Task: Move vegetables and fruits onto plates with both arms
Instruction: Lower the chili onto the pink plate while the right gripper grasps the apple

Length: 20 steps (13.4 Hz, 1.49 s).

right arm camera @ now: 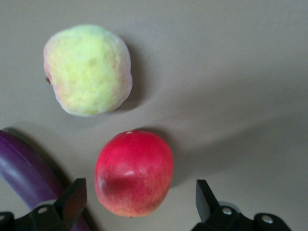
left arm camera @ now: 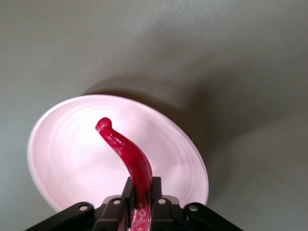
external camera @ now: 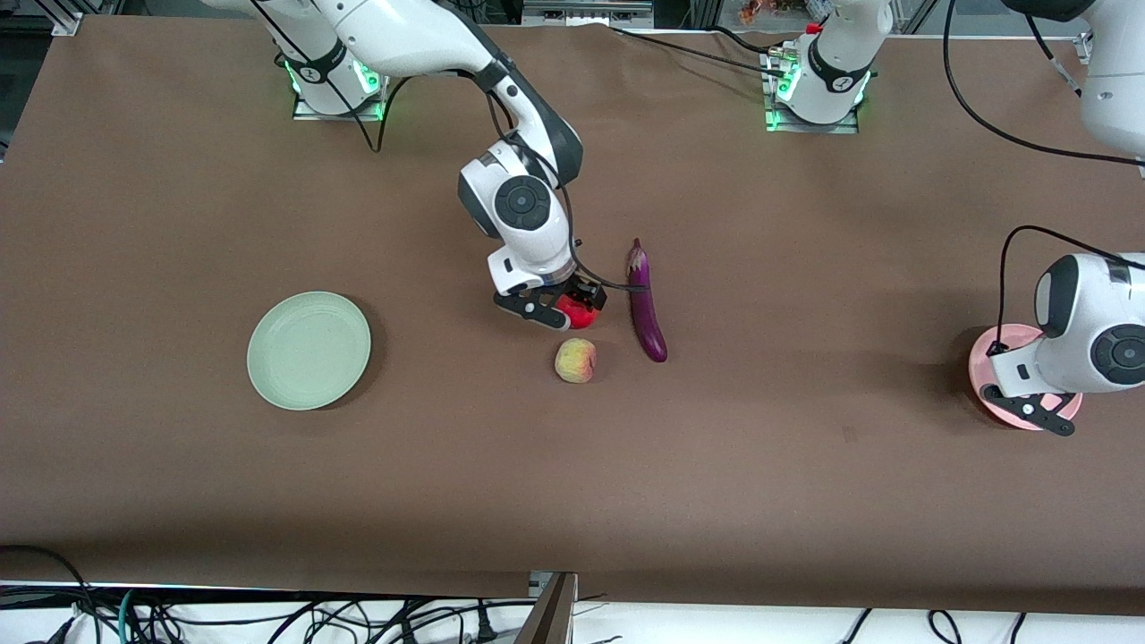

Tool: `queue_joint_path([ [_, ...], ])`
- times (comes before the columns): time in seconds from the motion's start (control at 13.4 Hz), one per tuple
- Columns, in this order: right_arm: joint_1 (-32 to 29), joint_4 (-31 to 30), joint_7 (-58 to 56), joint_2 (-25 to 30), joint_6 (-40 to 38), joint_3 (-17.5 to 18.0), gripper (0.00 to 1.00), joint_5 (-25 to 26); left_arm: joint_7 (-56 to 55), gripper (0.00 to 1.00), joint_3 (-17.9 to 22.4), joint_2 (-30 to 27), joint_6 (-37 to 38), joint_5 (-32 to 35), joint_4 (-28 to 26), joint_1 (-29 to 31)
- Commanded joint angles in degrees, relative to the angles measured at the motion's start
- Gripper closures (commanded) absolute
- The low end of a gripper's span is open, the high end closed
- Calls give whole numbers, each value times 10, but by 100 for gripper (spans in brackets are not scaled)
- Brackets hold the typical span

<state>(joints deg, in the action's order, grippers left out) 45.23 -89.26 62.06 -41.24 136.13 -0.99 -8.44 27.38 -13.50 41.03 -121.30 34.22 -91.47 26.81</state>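
Claw pinches chili pepper — over pink plate.

**A robotics lab bench**

The setting is a research lab, not a home or kitchen. Two white arms are bolted to metal base plates with green status lights, at the edge of a wide table covered by a plain brown sheet. Black cables lie tangled along the table's near edge and trail from the arms. Aluminium framing shows at a corner. The food looks like glossy props: an eggplant and a peach lying straight on the sheet beside a plain green plate, with no cookware around.
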Motion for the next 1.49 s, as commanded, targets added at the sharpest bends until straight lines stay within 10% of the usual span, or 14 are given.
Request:
queue_joint_path([
  [0.0,8,12,8,-10,10,-6,0,-6,21,0,-8,-3,1,1,2,-1],
  [0.6,19,10,21,-28,34,-7,6,1,15,0,-87,-74,158,1,12,-7],
  [0.82,21,9,13,-24,30,-11,55,6,11,0,-150,-86,221,1,12,-8],
  [0.97,14,10,-12,9,-31,-34,77,10,-7,0,-202,-91,251,0,12,-8],
  [1.41,-70,9,-364,128,-315,-142,77,3,-284,0,-220,-45,234,-150,11,-110],
])
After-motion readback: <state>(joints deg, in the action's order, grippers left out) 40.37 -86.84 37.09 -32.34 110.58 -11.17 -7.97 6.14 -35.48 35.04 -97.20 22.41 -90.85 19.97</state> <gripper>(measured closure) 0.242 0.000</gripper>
